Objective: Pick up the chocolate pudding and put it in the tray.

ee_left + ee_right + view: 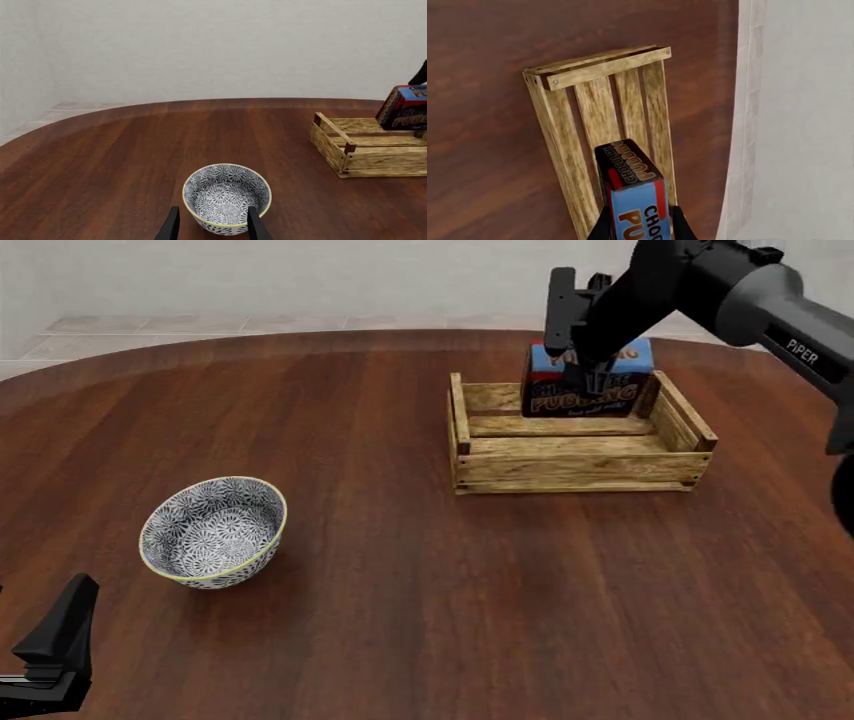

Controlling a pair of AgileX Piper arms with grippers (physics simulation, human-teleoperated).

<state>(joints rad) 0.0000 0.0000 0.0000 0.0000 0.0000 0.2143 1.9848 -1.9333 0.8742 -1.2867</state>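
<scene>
The chocolate pudding (pixel 589 390) is a dark brown carton with orange lettering and a blue top. My right gripper (pixel 583 358) is shut on it from above. The carton hangs tilted over the far part of the tray (pixel 574 472), a shallow wooden slat crate. In the right wrist view the pudding (pixel 634 192) sits between the fingers (pixel 602 226) with the tray's slats (pixel 597 107) beneath it. The left wrist view shows the pudding (pixel 404 108) above the tray (pixel 373 161) at the right edge. My left gripper (pixel 56 635) is open and holds nothing, low at the near left.
A blue-and-white patterned bowl (pixel 214 531) stands on the brown table at the near left, just ahead of my left gripper (pixel 212 222); it also shows as the bowl (pixel 227 196) in the left wrist view. The table's rounded far edge meets a pale wall.
</scene>
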